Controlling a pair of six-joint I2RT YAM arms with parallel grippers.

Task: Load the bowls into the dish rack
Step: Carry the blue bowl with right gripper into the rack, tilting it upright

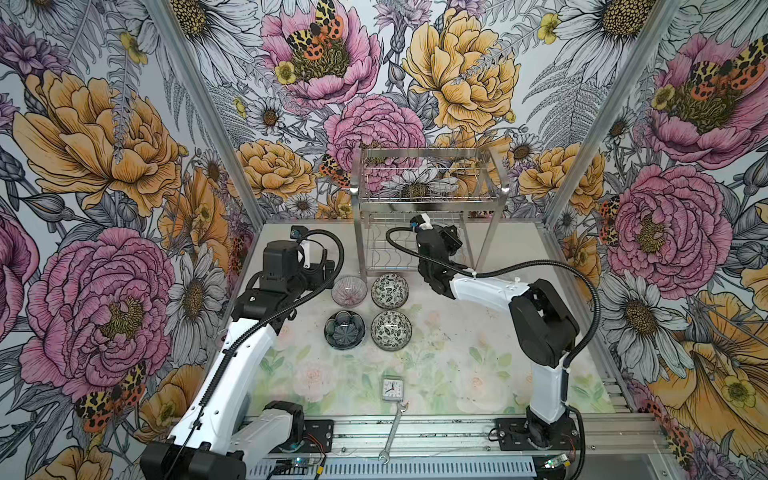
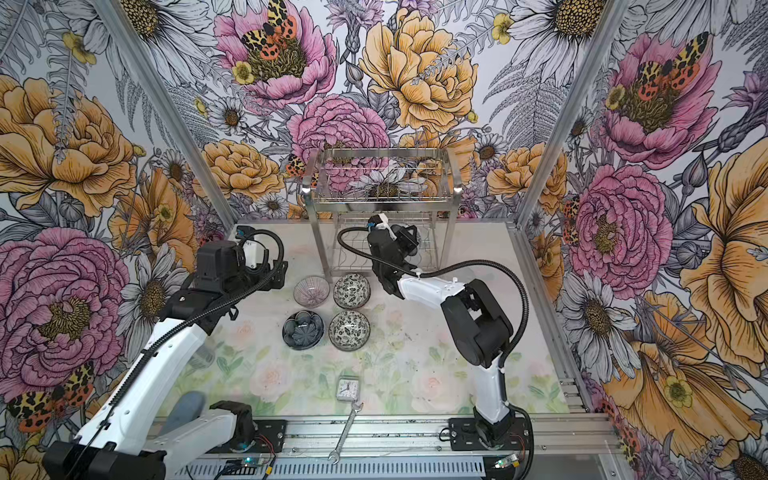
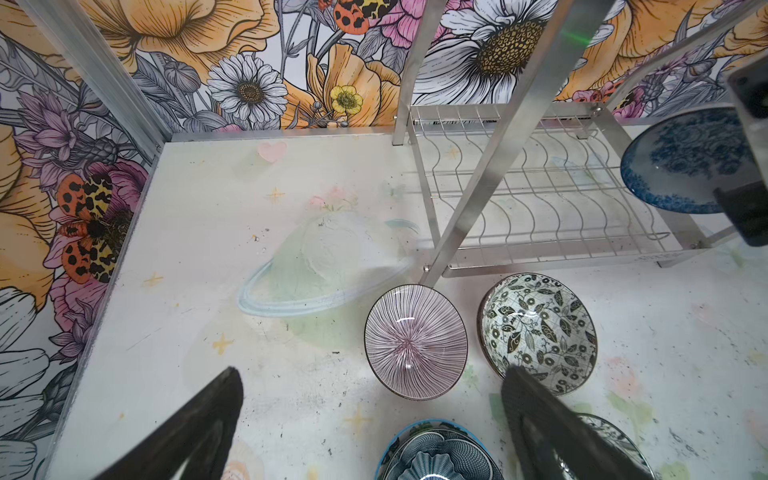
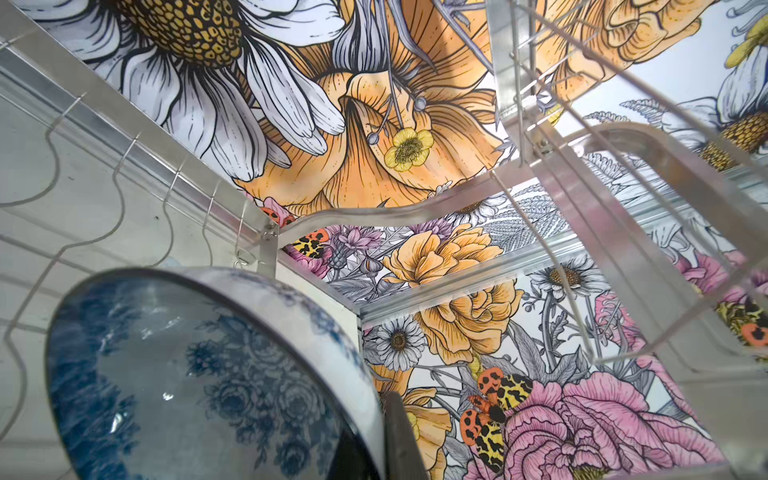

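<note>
Wrench (image 1: 394,432) lies unused; right fingers (image 4: 401,436) pinch blue-white bowl (image 4: 199,374) on edge, suiting dish rack (image 3: 496,162) dividers; left fingers (image 3: 216,415) spread, readied toward pink bowl (image 3: 415,340).

Nothing legible shows anywhere; the numerals on the small clock (image 1: 390,388) are too tiny to read.

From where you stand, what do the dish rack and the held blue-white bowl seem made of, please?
The dish rack: likely stainless steel, polished; bright mirror-like wires and legs. The blue-white bowl: probably glazed ceramic; glossy highlights on its painted inside.
</note>
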